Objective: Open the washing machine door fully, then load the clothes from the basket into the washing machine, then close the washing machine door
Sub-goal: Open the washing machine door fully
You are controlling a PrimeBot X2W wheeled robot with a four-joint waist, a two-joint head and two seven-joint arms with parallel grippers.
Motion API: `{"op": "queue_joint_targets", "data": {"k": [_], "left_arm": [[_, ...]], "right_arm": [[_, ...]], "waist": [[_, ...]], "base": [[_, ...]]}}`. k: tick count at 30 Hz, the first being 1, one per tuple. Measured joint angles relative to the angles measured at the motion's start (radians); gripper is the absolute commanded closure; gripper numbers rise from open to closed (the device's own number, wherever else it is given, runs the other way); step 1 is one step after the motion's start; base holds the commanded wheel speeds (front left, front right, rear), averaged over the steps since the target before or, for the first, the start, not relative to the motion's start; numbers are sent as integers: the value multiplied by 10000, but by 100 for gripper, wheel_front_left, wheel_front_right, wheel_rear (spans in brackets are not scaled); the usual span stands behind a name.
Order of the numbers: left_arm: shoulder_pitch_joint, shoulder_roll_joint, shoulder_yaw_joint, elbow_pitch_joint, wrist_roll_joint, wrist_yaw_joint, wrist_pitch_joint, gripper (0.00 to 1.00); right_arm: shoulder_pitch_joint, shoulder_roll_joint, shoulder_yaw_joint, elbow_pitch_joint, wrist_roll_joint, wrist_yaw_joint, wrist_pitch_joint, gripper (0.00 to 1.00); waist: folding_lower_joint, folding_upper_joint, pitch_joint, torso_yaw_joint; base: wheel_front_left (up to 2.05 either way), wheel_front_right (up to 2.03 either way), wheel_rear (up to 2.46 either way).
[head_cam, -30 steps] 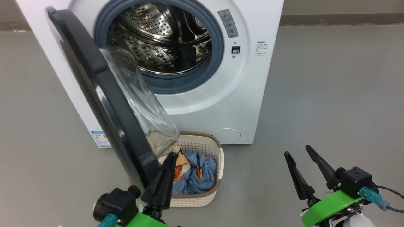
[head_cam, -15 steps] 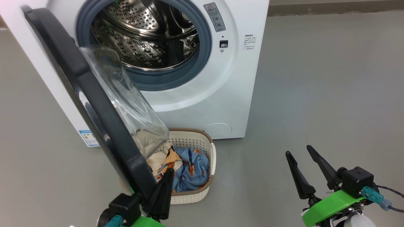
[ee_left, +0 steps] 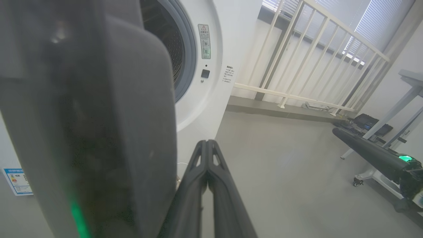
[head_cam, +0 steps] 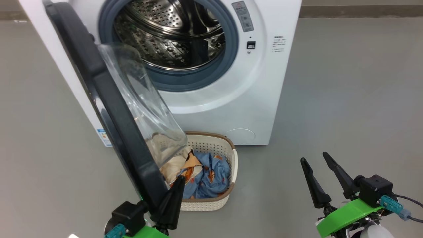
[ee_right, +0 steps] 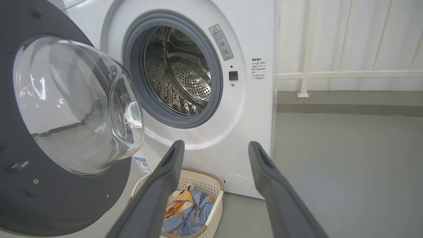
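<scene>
The white washing machine (head_cam: 211, 109) (ee_right: 254, 109) stands with its steel drum exposed. Its black-rimmed door (head_cam: 109, 109) (ee_right: 19, 172) (ee_left: 99, 125) hangs about halfway open, the glass bowl (head_cam: 145, 105) (ee_right: 76, 105) bulging over the basket. The cream basket (head_cam: 219, 200) (ee_right: 216, 211) sits on the floor in front, holding blue, cream and orange clothes (head_cam: 208, 175) (ee_right: 188, 211). My left gripper (head_cam: 180, 180) (ee_left: 206, 143) is shut, fingers pressed together right beside the door's near edge. My right gripper (head_cam: 314, 158) (ee_right: 214, 145) stands open and empty over the floor to the right.
Grey floor (head_cam: 347, 82) spreads to the right of the machine. A white railing (ee_left: 297, 66) (ee_right: 330, 74) runs behind it. A blue energy label (head_cam: 105, 137) sits low on the machine's left. A wheeled stand (ee_left: 380, 172) is at the far right of the left wrist view.
The head camera swung right, then back left, shifting the whole picture. My left gripper stays shut against the door's edge, and the right gripper keeps its open pose.
</scene>
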Motion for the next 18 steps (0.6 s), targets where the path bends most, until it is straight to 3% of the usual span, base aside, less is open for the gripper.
{"op": "queue_joint_targets", "data": {"k": [18], "left_arm": [[57,230,249,81,-104,201,8,100]], "right_arm": [[1,142,-198,38,-4,0,0,0]], "waist": [[0,0,-156,1379]], "base": [[0,0,0]]}}
